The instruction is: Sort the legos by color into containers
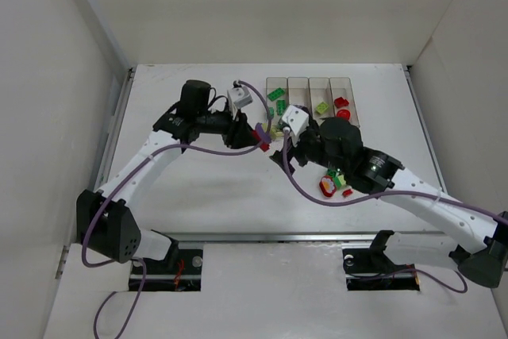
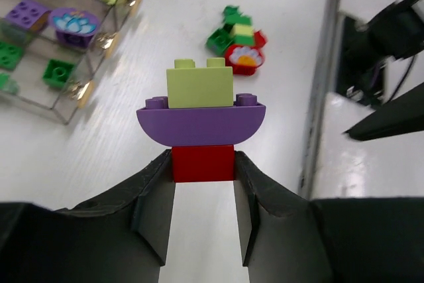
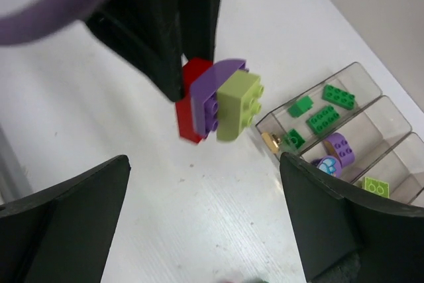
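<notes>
Left wrist shows the left gripper [image 2: 203, 160] pinching the red base [image 2: 203, 165] of the stack [image 2: 201, 107] (sharp up close); the right gripper [image 3: 204, 161] gapes wide.

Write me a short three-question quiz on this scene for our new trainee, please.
1. True or false: the right gripper is shut on a brick.
2. The left gripper holds a three-brick stack. Which colour is clamped between its fingers? A red, B purple, C yellow-green.
3. How many clear bins stand in the row?
Key: 1 false, it is open. 2 A. 3 four.
</notes>
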Robot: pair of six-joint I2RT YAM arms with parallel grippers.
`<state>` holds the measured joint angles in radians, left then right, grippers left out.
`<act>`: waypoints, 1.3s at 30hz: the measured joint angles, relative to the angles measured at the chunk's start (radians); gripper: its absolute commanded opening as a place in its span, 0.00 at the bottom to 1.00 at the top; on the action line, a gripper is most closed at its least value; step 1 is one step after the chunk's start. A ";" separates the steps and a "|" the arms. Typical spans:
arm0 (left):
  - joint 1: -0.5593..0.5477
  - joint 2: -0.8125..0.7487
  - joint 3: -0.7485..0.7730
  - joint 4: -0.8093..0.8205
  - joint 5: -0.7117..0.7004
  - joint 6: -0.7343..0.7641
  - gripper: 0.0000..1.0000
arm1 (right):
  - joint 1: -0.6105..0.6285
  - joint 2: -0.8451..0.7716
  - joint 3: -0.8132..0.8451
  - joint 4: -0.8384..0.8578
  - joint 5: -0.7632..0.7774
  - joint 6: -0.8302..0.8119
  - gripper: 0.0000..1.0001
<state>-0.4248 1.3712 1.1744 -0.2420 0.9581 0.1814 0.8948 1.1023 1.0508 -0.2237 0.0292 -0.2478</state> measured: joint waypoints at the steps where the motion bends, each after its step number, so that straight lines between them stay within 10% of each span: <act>1: 0.005 -0.002 0.000 -0.026 -0.015 0.068 0.00 | -0.001 0.004 0.016 -0.035 -0.023 -0.015 1.00; 18: 0.012 -0.110 0.006 -0.424 -0.053 0.986 0.00 | -0.059 0.129 0.143 -0.261 -0.338 -0.261 0.96; 31: -0.023 -0.157 0.006 -0.469 0.003 1.015 0.00 | -0.119 0.203 0.138 -0.163 -0.528 -0.250 0.79; 39: -0.020 -0.158 0.006 -0.438 0.002 0.980 0.00 | -0.117 0.206 0.138 -0.109 -0.563 -0.193 0.50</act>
<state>-0.4450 1.2137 1.1805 -0.6800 0.9600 1.1614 0.7773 1.3079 1.1885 -0.3325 -0.5335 -0.4412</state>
